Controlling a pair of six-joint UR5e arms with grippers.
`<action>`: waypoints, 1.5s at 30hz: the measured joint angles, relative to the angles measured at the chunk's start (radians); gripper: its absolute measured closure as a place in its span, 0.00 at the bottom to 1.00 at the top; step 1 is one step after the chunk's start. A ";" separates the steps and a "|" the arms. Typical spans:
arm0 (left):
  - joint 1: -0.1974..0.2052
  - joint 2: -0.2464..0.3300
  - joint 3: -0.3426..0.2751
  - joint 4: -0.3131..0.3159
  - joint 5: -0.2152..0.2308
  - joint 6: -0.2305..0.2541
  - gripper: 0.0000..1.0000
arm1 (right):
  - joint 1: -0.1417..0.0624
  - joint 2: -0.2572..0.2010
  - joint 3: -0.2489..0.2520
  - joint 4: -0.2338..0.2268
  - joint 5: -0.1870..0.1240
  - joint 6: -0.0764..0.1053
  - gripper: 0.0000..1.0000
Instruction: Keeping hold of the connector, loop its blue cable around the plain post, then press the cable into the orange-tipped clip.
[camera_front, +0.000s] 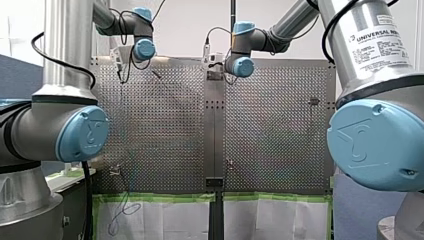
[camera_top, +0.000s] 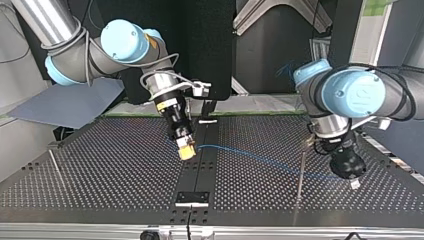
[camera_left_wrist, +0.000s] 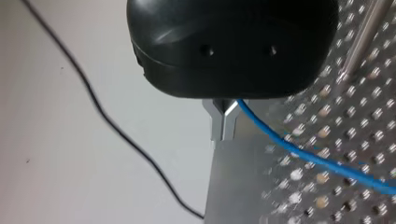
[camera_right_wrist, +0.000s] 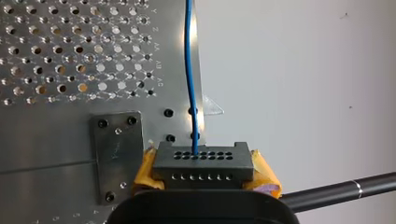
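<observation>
- While clamped by my right gripper (camera_right_wrist: 204, 176), connector (camera_right_wrist: 203, 161) is held.
- Blue cable (camera_left_wrist: 299, 149): pinched by my left gripper (camera_left_wrist: 224, 119).
- "UNIVERSAL ROB" lettering (camera_front: 377, 36) read, front view 1 o'clock.

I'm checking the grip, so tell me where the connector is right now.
In the right wrist view the connector sits clamped between my right gripper's yellow pads, above the bare central strip, with its blue cable running straight ahead.
</observation>
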 joint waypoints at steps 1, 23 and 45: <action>0.009 -0.001 0.004 0.001 0.009 -0.003 0.99 | 0.000 0.001 -0.001 -0.002 -0.003 0.000 1.00; 0.181 -0.105 0.038 -0.018 0.227 -0.057 0.99 | -0.014 0.039 -0.016 -0.028 -0.026 0.001 1.00; 0.156 -0.161 -0.020 -0.002 0.322 -0.070 0.90 | -0.024 0.073 -0.016 -0.037 -0.007 0.000 1.00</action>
